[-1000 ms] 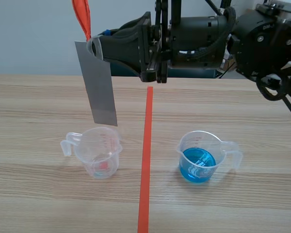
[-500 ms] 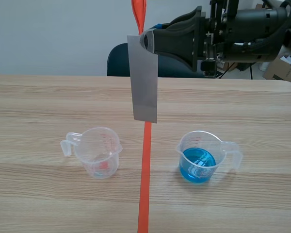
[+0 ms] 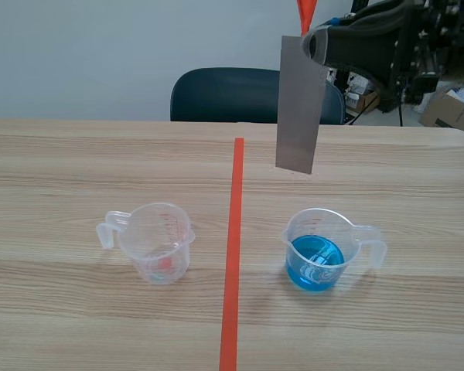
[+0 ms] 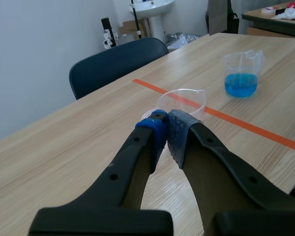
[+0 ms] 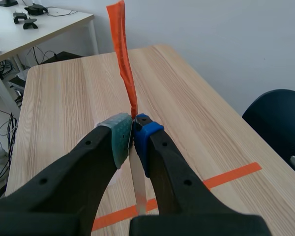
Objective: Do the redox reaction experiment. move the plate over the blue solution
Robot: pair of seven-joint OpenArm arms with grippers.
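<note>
Overhead, right gripper (image 5: 132, 129) pinches the plate (image 3: 298, 108); blue-solution cup (image 3: 317, 249) below, clear cup (image 3: 158, 239) aside.

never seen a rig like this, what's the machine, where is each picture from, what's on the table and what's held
Two black robot arms, each ending in a two-fingered gripper. One picture looks out from between the arms across a wooden table; the other two come from cameras on the arms' wrists. On the table stand a cup of blue solution and a nearly empty clear cup, either side of an orange tape line. The right gripper is shut on a grey metal plate with an orange strip at its top, hanging above the table on the blue cup's side. The left gripper is shut on nothing.
</note>
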